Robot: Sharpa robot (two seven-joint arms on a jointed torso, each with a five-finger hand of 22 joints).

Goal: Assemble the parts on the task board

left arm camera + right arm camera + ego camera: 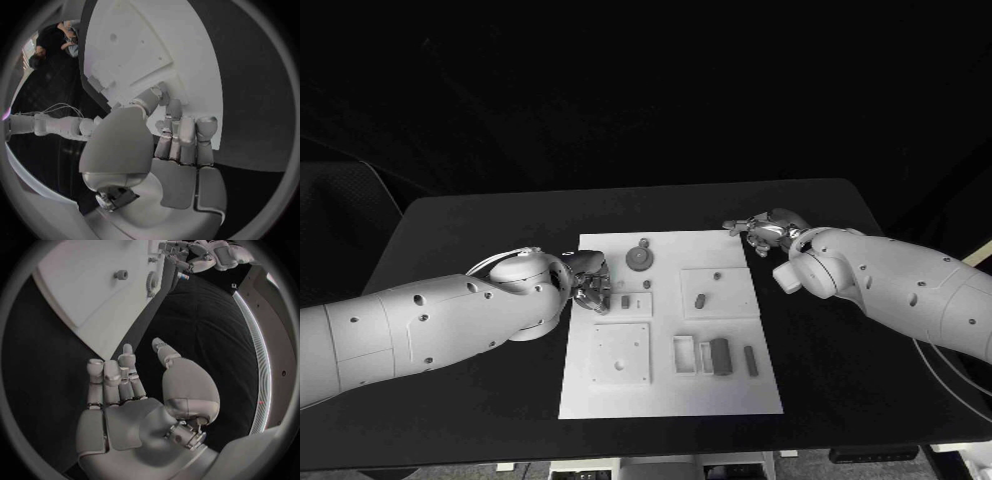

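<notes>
In the head view, the task board (669, 330) is seen mid-surface, parts (720, 354) lying on it. The left hand (587, 281) is poised at its left edge, the right hand (764, 233) off its far right corner.

In the wrist views, the left fingers (180, 136) are curled and the right ones partly open, nothing held. A part could be knocked aside if the left hand is lowered carelessly.

A black table (473, 225) with rounded far corners stands in a dark room; the surroundings behind it lie in deep shadow.
</notes>
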